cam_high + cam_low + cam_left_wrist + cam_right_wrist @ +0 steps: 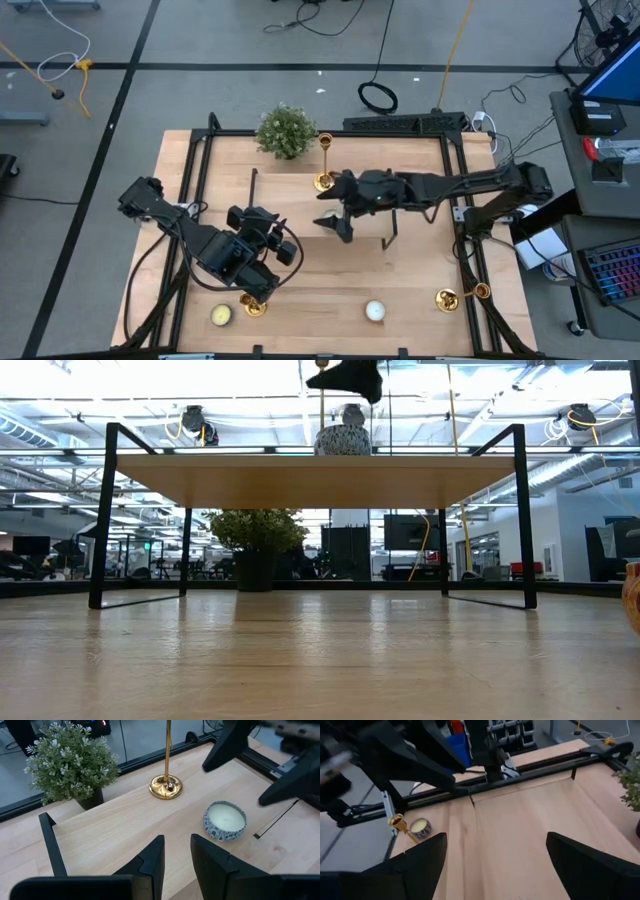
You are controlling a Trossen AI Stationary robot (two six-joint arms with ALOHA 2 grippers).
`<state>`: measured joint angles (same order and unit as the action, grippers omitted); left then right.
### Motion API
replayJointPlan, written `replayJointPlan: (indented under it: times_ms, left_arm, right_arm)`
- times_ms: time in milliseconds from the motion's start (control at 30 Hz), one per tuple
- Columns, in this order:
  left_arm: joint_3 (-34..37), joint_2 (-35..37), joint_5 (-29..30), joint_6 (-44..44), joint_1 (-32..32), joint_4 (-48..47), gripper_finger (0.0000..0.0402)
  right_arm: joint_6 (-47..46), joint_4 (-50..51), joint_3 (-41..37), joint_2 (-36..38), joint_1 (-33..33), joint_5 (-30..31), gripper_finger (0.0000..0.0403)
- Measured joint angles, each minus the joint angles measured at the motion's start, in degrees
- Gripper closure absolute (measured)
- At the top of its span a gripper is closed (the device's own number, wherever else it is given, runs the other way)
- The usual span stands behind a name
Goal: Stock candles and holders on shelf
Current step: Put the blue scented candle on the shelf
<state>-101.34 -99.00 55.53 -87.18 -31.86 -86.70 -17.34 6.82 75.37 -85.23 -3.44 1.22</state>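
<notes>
A gold holder (166, 784) stands upright on its flared base on the shelf (290, 190). Beside it a white candle (225, 820) in a patterned tin sits flat on the shelf board (320, 480). My right gripper (335, 225) hangs open a little above that candle (343, 438), touching nothing. My left gripper (177, 865) hovers over the shelf's near left part, its fingers a narrow gap apart with nothing between them. On the table's near side are a yellowish candle (221, 315), an upright holder (252, 305), a white candle (375, 311) and another upright holder (460, 296).
A small green plant (285, 130) in a dark pot stands at the shelf's far edge, close to the shelf's holder. The shelf's black legs (105, 510) rise from the table. Bare shelf board lies between my two grippers.
</notes>
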Motion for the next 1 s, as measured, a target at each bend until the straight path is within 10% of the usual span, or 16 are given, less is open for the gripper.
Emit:
replayJointPlan:
  times_ms: [633,1000]
  left_arm:
    - [0.0,0.0,-0.02,0.22,0.0,-0.07,0.0304]
    - [0.0,0.0,-0.13,0.17,0.02,-0.07,0.0304]
  right_arm:
    - [-2.23,18.74,-0.04,6.58,-2.88,-7.25,0.0268]
    - [2.88,29.62,-0.04,6.36,-3.82,4.56,0.0396]
